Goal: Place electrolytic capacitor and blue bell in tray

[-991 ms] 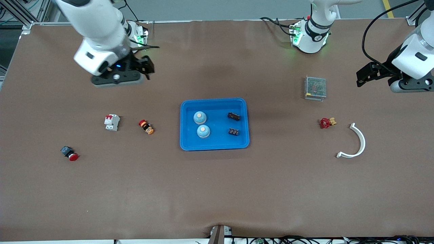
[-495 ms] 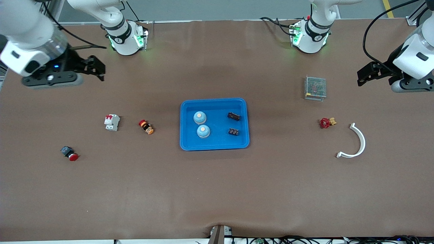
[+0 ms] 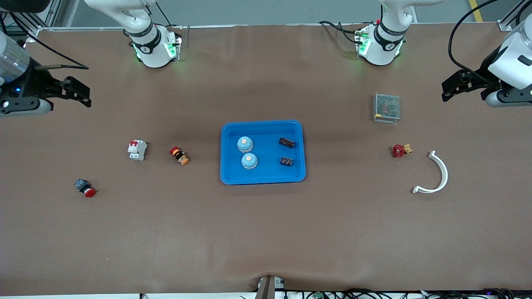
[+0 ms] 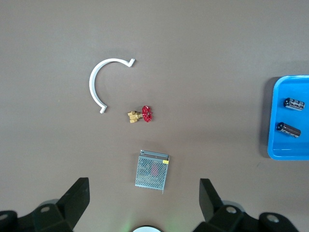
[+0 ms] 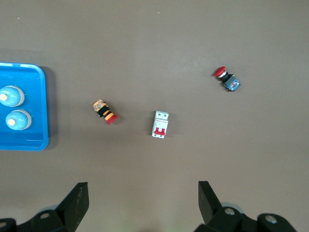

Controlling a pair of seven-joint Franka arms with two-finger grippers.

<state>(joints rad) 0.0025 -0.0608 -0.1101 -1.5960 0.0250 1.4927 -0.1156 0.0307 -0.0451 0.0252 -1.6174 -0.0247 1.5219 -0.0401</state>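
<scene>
Your right gripper (image 3: 77, 91) hung open and empty over the table's right-arm end; the tray (image 3: 262, 178) held two blue bells (image 3: 245, 144) and two capacitors (image 3: 286, 143); your left gripper (image 3: 453, 85) hung open at its own end.

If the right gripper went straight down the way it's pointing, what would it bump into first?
Probably just bare table. The right gripper hangs open, pointing down at the brown surface. The white circuit breaker looks closest to that line, but seems to lie just past it; depth is unclear.
</scene>
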